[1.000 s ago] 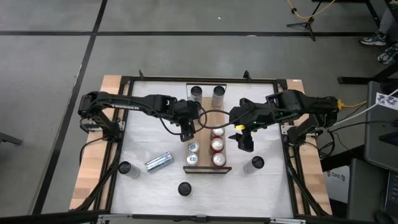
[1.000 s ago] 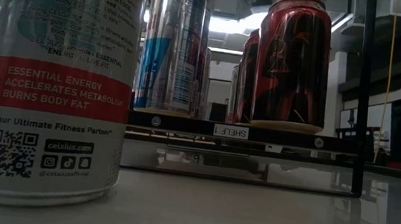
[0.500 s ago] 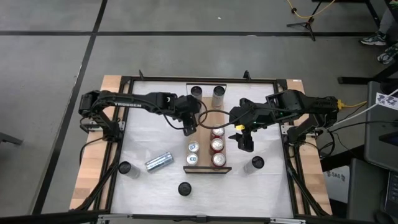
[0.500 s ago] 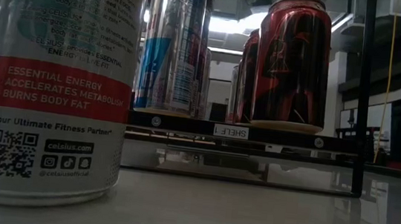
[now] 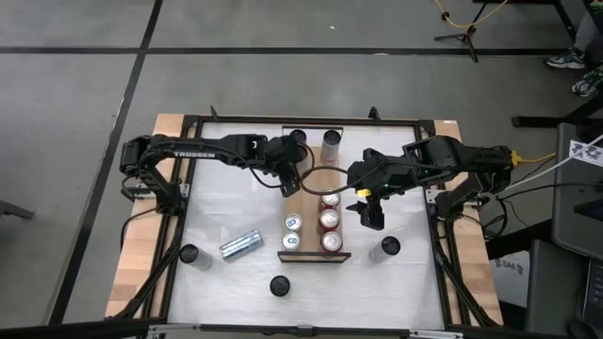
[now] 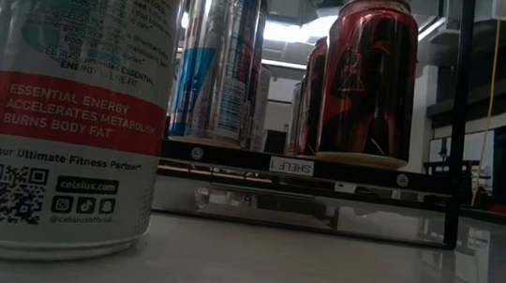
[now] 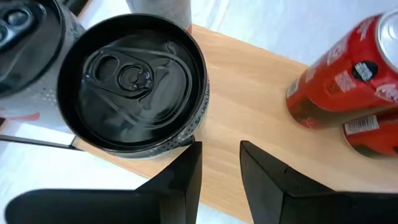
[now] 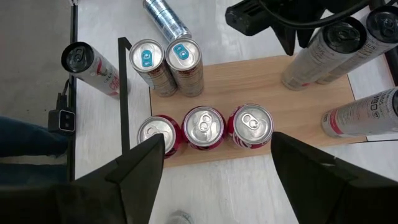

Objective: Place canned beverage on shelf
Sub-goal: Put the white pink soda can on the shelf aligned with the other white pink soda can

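1. L end effector (image 7: 221,146): over far end of shelf (image 7: 249,93). Fingers set narrow, nothing between them, bare wood shows through the gap.
2. Likely target = black-lid can (image 7: 134,93), upright, just ahead of L fingertips, not touching. Base sits at the plank's far end. Can't tell if it's fully on the wood or half off.
3. Shelf load now: three red cans (image 8: 205,127) in one row, two silver-blue cans (image 8: 165,65) beside them at the lip end. Open wood left beyond the silver-blue pair, so that's prob the slot.
4. R end effector (image 8: 217,138): hangs above the red row, fingers wide, empty. Looks parked.
5. Handling, est.: tall slim alu can. If full, fairly heavy, stiff wall, high CoG, so tips easily when nudged. If empty, light and dents under hard squeeze. Painted wall is slick, so expect slip w/ a weak pinch.
6. Grip pt: side wall, mid-height or a bit above, fingers square across the dia. Avoid the lid rim and taper, pads would slide off.
7. Current gap looks narrower than the can body, so it needs opening up before closing on it.
8. Risk: neighbour tall can is close by, and a finger swing could knock it over.
9. Spare cans on tabletop (image 5: 226,202), incl. one lying on its side (image 5: 240,246).
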You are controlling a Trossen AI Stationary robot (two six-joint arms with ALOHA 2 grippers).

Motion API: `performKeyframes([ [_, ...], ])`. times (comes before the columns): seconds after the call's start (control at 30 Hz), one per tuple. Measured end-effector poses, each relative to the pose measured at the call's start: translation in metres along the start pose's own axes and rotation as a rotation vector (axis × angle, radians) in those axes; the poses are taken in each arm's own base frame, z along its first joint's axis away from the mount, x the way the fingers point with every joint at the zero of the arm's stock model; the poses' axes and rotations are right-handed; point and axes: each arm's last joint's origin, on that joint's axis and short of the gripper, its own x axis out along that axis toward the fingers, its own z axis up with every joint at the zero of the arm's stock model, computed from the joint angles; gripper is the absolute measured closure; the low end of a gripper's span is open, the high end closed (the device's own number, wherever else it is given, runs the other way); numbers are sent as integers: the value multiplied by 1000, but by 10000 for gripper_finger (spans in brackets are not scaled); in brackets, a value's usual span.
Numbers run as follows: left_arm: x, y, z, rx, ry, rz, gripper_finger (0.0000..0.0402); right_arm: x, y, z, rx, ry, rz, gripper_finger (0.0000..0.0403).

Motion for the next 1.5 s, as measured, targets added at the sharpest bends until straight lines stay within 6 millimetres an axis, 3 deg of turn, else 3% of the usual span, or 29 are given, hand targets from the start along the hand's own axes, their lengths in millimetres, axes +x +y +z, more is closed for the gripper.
performKeyframes([
  [0.23, 0, 3, 2, -10, -9, 0, 305, 0, 0, 0, 0, 0, 0, 116],
  [0.5, -8, -11, -1, 19, 0, -112, 305, 0, 0, 0, 5, 0, 0, 116],
  [0.87, -80, -16, -5, 47, -138, -200, 305, 0, 0, 0, 9, 6, 13, 116],
  [1.17, -139, -16, -22, 77, -216, -263, 305, 0, 1, 0, 8, 5, 19, 116],
  [1.3, -154, -15, -27, 86, -243, -280, 305, 0, 2, -1, 24, 22, 73, 116],
  [1.5, -159, -17, -30, 95, -250, -291, 305, -1, 11, -7, 121, 113, 187, 116],
])
